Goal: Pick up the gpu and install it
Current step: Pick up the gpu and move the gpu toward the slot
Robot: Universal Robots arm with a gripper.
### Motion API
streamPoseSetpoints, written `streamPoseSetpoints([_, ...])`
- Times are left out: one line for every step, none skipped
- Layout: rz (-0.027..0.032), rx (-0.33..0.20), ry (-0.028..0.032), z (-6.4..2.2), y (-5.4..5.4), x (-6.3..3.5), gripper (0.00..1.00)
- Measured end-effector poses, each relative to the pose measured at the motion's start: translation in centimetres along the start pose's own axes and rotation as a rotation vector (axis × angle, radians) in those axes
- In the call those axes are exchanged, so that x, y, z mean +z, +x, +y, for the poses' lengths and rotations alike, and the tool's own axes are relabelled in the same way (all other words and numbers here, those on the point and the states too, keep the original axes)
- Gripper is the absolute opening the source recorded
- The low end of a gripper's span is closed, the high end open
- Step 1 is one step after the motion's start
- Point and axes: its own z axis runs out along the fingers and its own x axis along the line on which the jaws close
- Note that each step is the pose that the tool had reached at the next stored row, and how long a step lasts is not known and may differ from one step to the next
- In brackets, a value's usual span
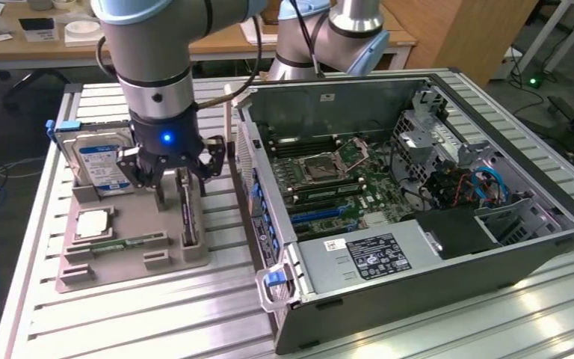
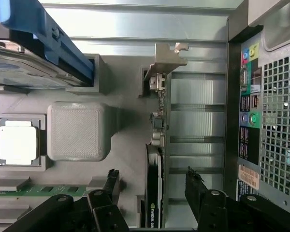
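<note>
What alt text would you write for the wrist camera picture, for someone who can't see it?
The open gripper straddles the gpu, which stands on edge in a grey holder, with a gap on both sides. A hard drive, a chip and a memory stick sit in the same holder, with the computer case alongside.

Spread fingers (image 1: 210, 163) hang over the upright gpu (image 1: 188, 221)

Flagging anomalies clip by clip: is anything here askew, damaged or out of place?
Nothing stands out. The gpu stands on edge in its slot in the holder, the open claw straddling it without touching. The hard drive, processor and memory stick sit in their slots.
</note>
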Motion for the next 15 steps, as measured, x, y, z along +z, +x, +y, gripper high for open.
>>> streamPoseSetpoints([0.0001, 0.000, 0.0001, -0.01, 0.0, 0.19, 0.66])
streamPoseSetpoints([0.0001, 0.000, 0.0001, -0.01, 0.0, 0.36, 0.66])
streamPoseSetpoints([0.0001, 0.000, 0.0001, -0.02, 0.0, 0.54, 0.66])
streamPoseSetpoints([0.0002, 0.000, 0.0001, -0.03, 0.0, 0.72, 0.66])
streamPoseSetpoints([0.0001, 0.000, 0.0000, -0.04, 0.0, 0.91, 0.66])
streamPoseSetpoints([0.0000, 0.000, 0.0000, -0.04, 0.0, 1.09, 0.66])
streamPoseSetpoints([0.0001, 0.000, 0.0001, -0.05, 0.0, 1.26, 0.66])
streamPoseSetpoints([0.0000, 0.001, 0.0000, -0.06, 0.0, 1.45, 0.66])
streamPoseSetpoints([0.0000, 0.001, 0.0000, -0.07, 0.0, 1.64, 0.66])
streamPoseSetpoints([0.0000, 0.002, 0.0000, -0.07, 0.0, 1.82, 0.66])
streamPoseSetpoints([0.0000, 0.003, 0.0001, -0.08, 0.0, 2.00, 0.66])
streamPoseSetpoints([-0.0001, 0.003, 0.0001, -0.09, 0.0, 2.18, 0.66])
streamPoseSetpoints([-0.0001, 0.004, 0.0001, -0.09, 0.0, 2.36, 0.66])
streamPoseSetpoints([-0.0002, 0.005, 0.0000, -0.10, 0.0, 2.54, 0.66])
streamPoseSetpoints([-0.0001, 0.006, 0.0002, -0.11, 0.0, 2.72, 0.66])
